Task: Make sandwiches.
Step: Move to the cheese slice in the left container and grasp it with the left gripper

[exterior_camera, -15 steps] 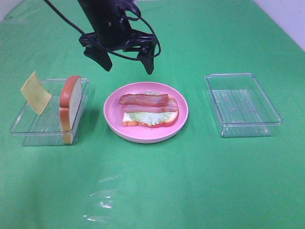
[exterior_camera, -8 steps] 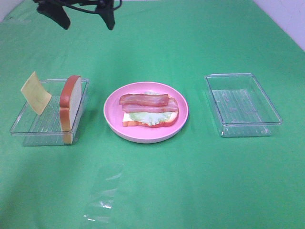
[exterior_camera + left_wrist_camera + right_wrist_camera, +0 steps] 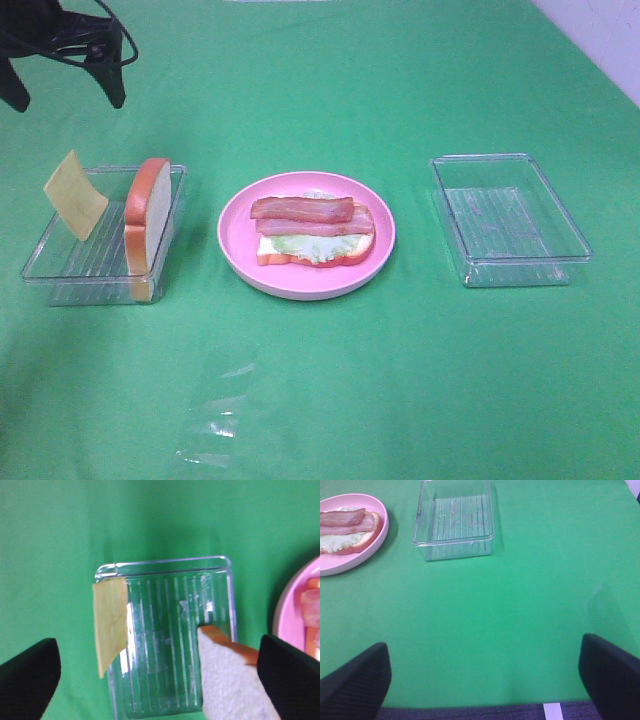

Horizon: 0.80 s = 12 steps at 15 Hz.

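Observation:
On the pink plate (image 3: 236, 240) lies the open sandwich (image 3: 312, 228): a bread slice, lettuce, and bacon strips on top. It also shows in the right wrist view as the sandwich (image 3: 347, 527). The left clear tray (image 3: 60, 272) holds a yellow cheese square (image 3: 75, 195) leaning on its far-left wall and a bread slice (image 3: 148, 222) standing on edge. My left gripper (image 3: 65, 92) hovers open behind and above this tray, holding nothing. From the left wrist, cheese (image 3: 111, 620) and bread (image 3: 230, 680) sit between the spread fingers of that gripper (image 3: 160, 680). My right gripper (image 3: 484, 680) is open over bare cloth.
An empty clear tray (image 3: 510, 222) stands right of the plate, seen also as the tray (image 3: 454, 520). A piece of clear film (image 3: 215, 410) lies on the green cloth near the front. The table's right corner shows at the far right.
My left arm has swung from above the plate to the far left, behind the left tray. Its jaws stayed open. Plate, trays and food have not moved.

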Each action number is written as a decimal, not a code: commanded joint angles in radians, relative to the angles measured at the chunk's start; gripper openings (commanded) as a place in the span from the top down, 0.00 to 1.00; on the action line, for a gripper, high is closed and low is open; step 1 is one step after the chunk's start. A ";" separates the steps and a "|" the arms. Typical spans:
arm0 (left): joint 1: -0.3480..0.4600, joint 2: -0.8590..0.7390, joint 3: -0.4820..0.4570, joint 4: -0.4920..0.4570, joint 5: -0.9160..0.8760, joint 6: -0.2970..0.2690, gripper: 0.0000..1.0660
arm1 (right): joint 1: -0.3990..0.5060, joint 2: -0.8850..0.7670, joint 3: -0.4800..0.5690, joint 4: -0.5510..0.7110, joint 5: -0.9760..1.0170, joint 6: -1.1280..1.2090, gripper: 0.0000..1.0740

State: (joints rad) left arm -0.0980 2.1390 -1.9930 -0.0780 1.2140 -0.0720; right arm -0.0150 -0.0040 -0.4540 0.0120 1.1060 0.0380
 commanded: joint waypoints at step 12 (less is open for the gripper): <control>0.024 0.192 0.010 0.087 0.088 0.010 0.04 | -0.001 -0.027 0.002 0.004 -0.006 -0.009 0.09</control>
State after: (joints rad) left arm -0.0750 2.3270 -1.9770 0.0130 1.2170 -0.0640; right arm -0.0150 -0.0040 -0.4540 0.0120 1.1060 0.0380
